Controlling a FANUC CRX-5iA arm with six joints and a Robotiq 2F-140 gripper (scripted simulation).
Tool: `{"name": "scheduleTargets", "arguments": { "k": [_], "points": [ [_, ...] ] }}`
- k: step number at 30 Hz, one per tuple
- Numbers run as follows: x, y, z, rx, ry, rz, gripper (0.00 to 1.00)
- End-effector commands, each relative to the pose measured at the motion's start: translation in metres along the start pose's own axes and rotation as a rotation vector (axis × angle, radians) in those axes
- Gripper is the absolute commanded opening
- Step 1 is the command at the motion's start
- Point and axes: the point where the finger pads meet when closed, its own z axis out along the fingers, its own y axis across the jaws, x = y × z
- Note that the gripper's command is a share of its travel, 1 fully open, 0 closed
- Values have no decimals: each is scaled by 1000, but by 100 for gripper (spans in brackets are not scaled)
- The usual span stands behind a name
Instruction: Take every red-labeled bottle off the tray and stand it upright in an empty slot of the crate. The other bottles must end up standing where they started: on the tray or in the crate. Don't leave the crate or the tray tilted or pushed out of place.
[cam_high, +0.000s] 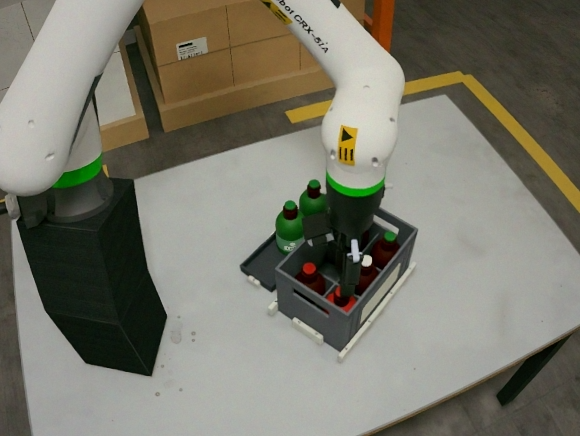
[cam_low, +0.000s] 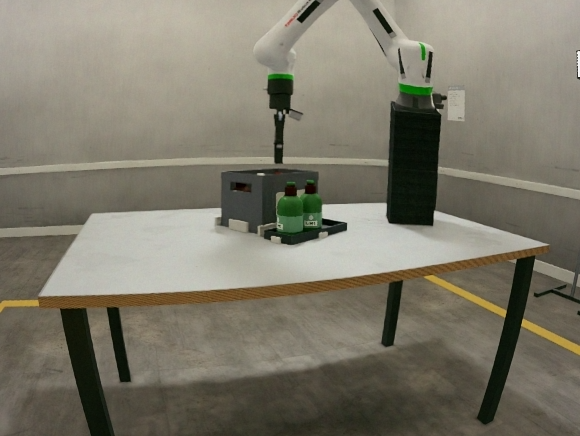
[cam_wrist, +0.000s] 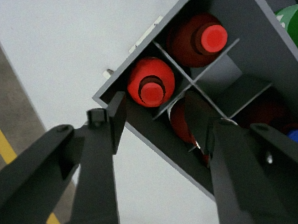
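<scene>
I see the robot's black tool (cam_high: 348, 294) hanging right over the near corner of the grey plastic crate (cam_high: 350, 331). Its two fingers are spread apart with nothing between them, so the tool is released.

Straight below it, a red bottle with a red cap (cam_wrist: 150, 82) stands upright in the near corner slot of the crate. In the next slot, a dark bottle with a red cap (cam_high: 309, 277) stands upright too. A bottle with a white cap (cam_high: 367, 271) and a dark bottle with a green cap (cam_high: 386, 249) stand in slots farther back.

The flat grey tray (cam_high: 255, 266) lies touching the crate's left side in the top view. Two green bottles (cam_high: 289, 231) stand on it side by side. Crate and tray both sit flat on the white surface (cam_high: 450, 250).
</scene>
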Motion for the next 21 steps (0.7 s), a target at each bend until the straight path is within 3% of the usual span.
{"name": "scheduleTargets", "arguments": {
  "k": [1,11,21],
  "points": [
    [-1,0,-8,0,-2,0,44],
    [-1,0,-27,0,-2,0,44],
    [-1,0,-31,0,-2,0,44]
  ]
}}
